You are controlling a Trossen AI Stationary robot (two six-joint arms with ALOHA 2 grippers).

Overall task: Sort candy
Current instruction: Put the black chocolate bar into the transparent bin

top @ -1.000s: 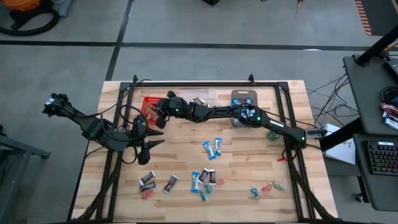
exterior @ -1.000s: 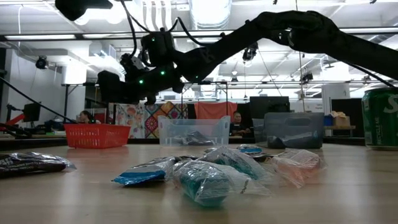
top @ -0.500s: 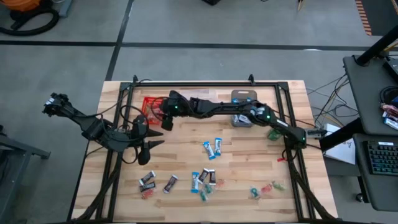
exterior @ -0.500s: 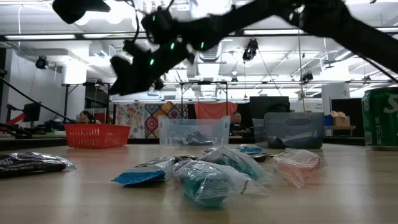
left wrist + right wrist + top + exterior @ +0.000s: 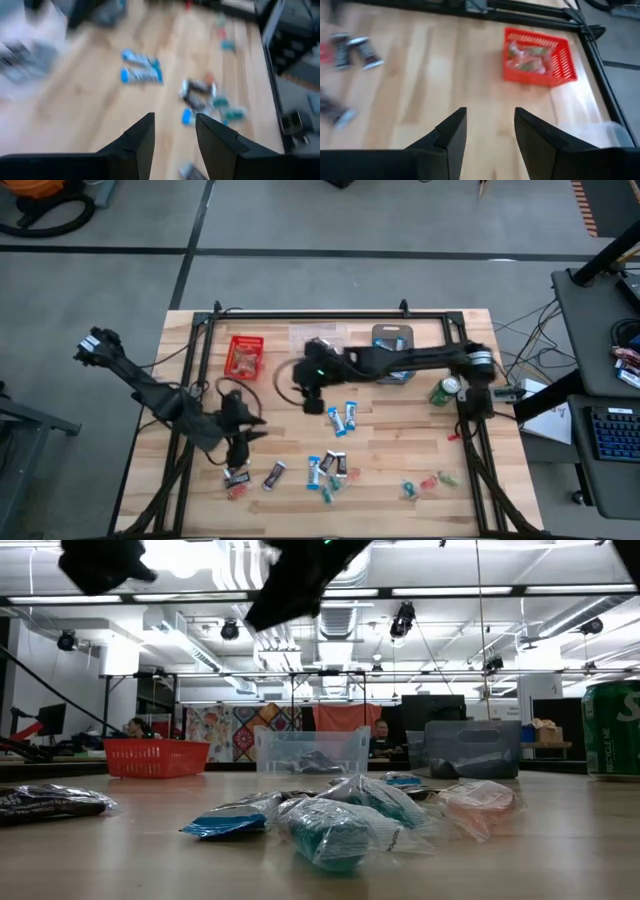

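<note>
Candy lies loose on the near half of the table: two blue-and-white sweets [image 5: 340, 418], a mixed cluster [image 5: 328, 470], two dark sweets [image 5: 237, 474] [image 5: 274, 474] and small red and green ones [image 5: 425, 483]. My left gripper [image 5: 239, 450] hovers open just beyond the dark sweets; its wrist view [image 5: 174, 125] looks over the blue-and-white pair [image 5: 141, 70]. My right gripper [image 5: 308, 402] hangs open and empty over the table's middle, left of the blue-and-white pair. Its wrist view [image 5: 490, 120] faces the red bin [image 5: 539, 56], which has sweets in it.
Along the far edge stand the red bin [image 5: 245, 355], a clear bin [image 5: 320, 337] and a grey bin [image 5: 392, 340]. A green can [image 5: 443, 390] stands near the right arm. A black frame [image 5: 200, 380] borders the table. Bare wood lies between bins and candy.
My right gripper has drawn back from over the red bin toward the table's middle, ending left of the blue-and-white sweets. My left gripper has moved toward the near edge, nearing the dark sweets. No candy on the table has shifted.
</note>
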